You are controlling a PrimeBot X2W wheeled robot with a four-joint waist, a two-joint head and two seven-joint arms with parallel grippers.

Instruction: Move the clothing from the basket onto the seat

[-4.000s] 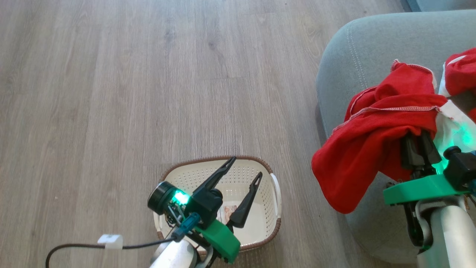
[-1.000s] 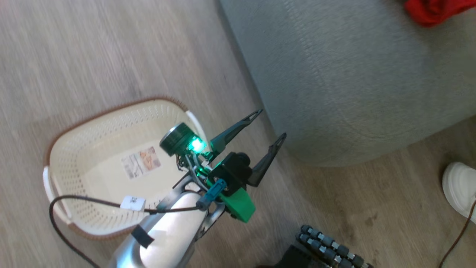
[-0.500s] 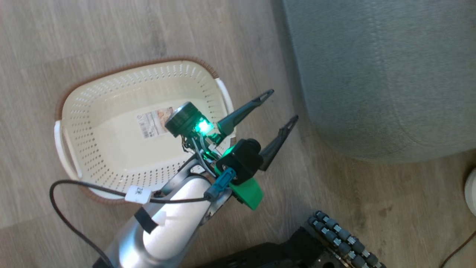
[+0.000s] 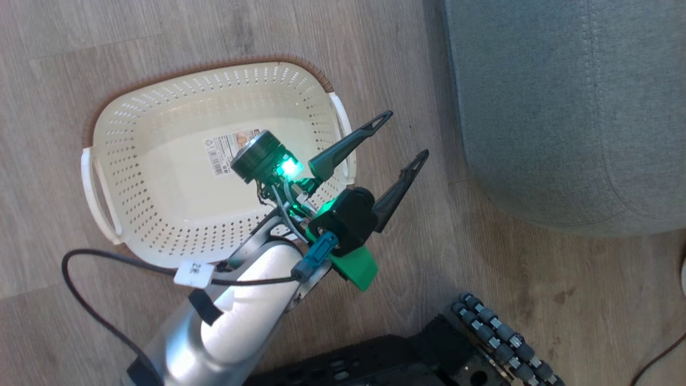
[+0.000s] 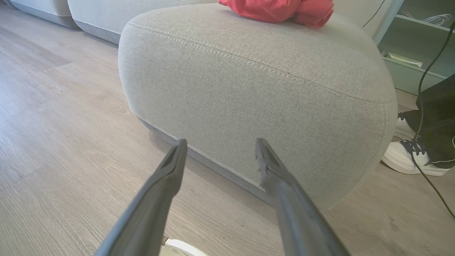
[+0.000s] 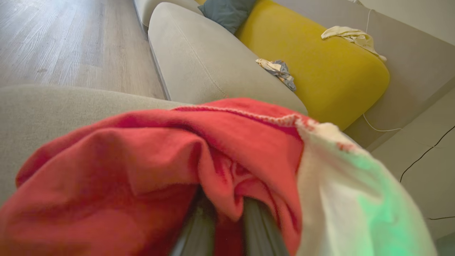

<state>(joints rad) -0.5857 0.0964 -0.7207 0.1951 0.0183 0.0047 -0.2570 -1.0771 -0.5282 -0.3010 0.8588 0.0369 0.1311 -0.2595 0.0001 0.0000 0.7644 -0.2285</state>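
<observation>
Head view: left gripper point(image 4: 407, 134), jaws wide open and holding nothing, is over the strip of floor point(image 4: 423, 64) between the basket point(image 4: 134, 123) at 9 o'clock and the seat point(image 4: 563, 107) at 3 o'clock. The print on the basket's paper label point(image 4: 228, 153) is too small to read.
Left wrist view: red clothing point(image 5: 280, 7) lies on the seat top, 12 o'clock.
Right wrist view: right gripper point(image 6: 227, 234) is closed on red clothing, with the seat edge at 9 o'clock.

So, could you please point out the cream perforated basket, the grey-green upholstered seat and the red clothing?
basket point(image 4: 134, 134), head view, inner wall.
seat point(image 5: 249, 96), left wrist view, front side.
clothing point(image 6: 124, 170), right wrist view, red fold.
</observation>
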